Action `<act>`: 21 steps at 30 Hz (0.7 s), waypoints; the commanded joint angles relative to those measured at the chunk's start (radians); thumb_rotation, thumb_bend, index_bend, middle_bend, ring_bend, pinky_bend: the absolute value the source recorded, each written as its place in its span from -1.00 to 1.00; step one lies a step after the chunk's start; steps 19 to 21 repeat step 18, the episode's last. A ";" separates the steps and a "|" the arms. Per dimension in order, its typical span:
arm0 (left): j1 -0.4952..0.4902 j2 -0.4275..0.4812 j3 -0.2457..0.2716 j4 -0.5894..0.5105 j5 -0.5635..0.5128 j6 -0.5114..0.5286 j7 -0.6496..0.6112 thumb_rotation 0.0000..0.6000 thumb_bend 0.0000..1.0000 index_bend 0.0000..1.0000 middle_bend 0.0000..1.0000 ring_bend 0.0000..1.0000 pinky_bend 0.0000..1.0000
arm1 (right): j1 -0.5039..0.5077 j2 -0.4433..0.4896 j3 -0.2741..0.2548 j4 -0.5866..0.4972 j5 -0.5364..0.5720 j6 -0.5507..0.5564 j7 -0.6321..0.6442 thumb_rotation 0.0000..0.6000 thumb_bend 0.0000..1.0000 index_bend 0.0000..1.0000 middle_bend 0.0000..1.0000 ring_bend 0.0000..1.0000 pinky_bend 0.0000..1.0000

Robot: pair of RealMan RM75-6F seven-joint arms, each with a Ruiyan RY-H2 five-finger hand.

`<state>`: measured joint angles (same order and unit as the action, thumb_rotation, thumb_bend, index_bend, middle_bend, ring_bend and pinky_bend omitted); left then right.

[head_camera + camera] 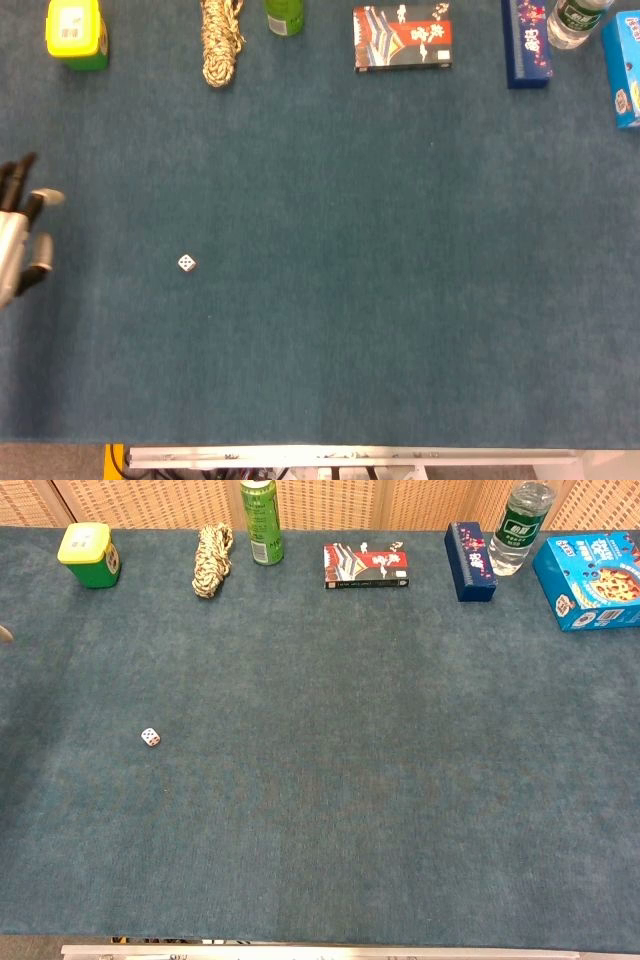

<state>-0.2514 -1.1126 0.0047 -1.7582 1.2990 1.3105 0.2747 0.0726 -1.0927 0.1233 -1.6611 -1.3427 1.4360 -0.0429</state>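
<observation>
Dice sits alone on the blue desk, well apart from your left robot hand at the left edge; fingers loose, holding nothing.

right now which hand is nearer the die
Left. The left hand is at the table's left edge, apart from the die, which lies alone on the blue cloth to its right. The right hand shows in neither view.
</observation>
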 commanded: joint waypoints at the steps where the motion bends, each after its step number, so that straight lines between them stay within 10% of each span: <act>1: 0.020 0.027 -0.016 -0.025 -0.038 0.021 0.015 1.00 0.17 -0.48 -1.00 -1.00 -0.85 | -0.003 0.002 0.001 -0.005 0.001 0.004 -0.002 1.00 -0.49 -0.27 -0.12 -0.28 -0.08; 21: 0.071 0.062 -0.059 -0.076 -0.113 0.091 0.028 1.00 0.17 -0.48 -1.00 -1.00 -0.85 | -0.019 0.004 0.002 -0.006 0.017 0.017 0.014 1.00 -0.49 -0.27 -0.12 -0.28 -0.08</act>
